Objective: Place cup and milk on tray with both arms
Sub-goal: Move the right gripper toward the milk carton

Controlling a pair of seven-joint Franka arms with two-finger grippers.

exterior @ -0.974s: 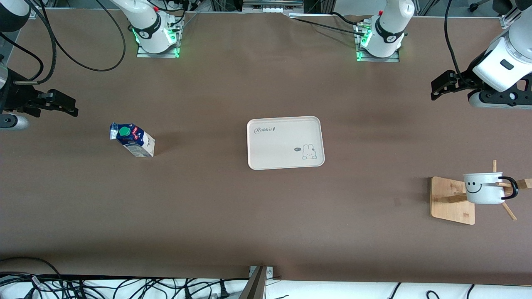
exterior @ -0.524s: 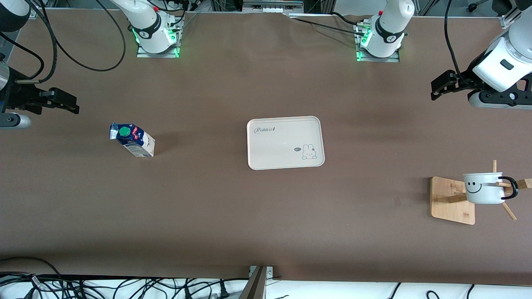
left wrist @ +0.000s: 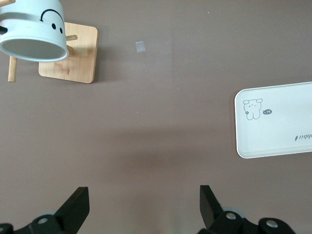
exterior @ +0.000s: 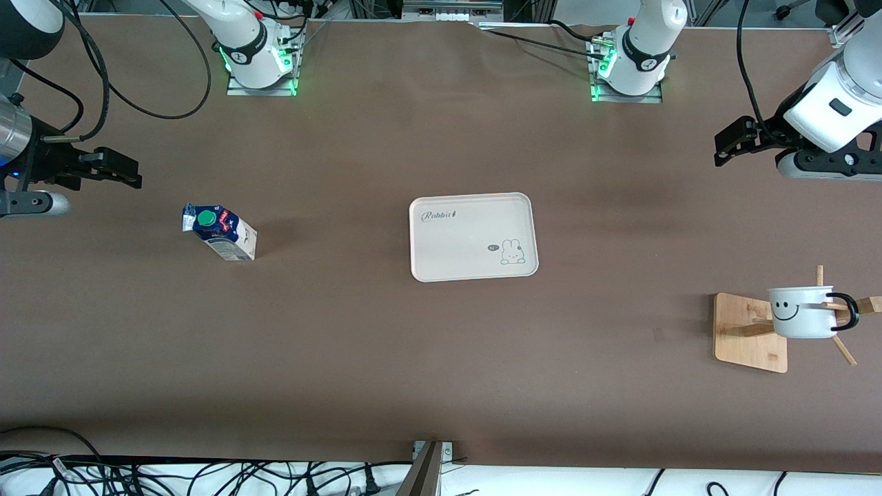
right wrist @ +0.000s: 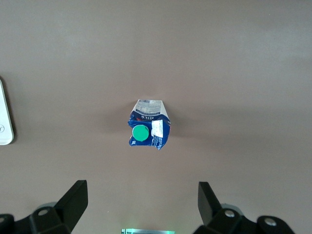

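Observation:
The cream tray (exterior: 455, 251) with "Rabbit" lettering lies mid-table. The dark-blue milk (exterior: 219, 231) stands upright on the table toward the right arm's end. The white smiley cup (exterior: 799, 313) hangs by its black handle on a wooden rack toward the left arm's end, nearer the front camera than the tray. My right gripper (exterior: 127, 172) hovers open and empty over bare table near the milk (right wrist: 148, 129), the fingers (right wrist: 73, 200) wide apart. My left gripper (exterior: 722, 150) is also open and empty over bare table, with the cup (left wrist: 34, 29) and tray (left wrist: 278, 131) in its view.
The rack's square wooden base (exterior: 750, 333) and pegs stand under the cup. A small grey mark (exterior: 658, 335) is on the table beside it. Both arm bases (exterior: 258, 58) sit along the table edge farthest from the front camera. Cables lie off the nearest edge.
My right gripper has shifted a little toward the table's middle, closer to the milk. The left arm, milk, cup and tray have not moved.

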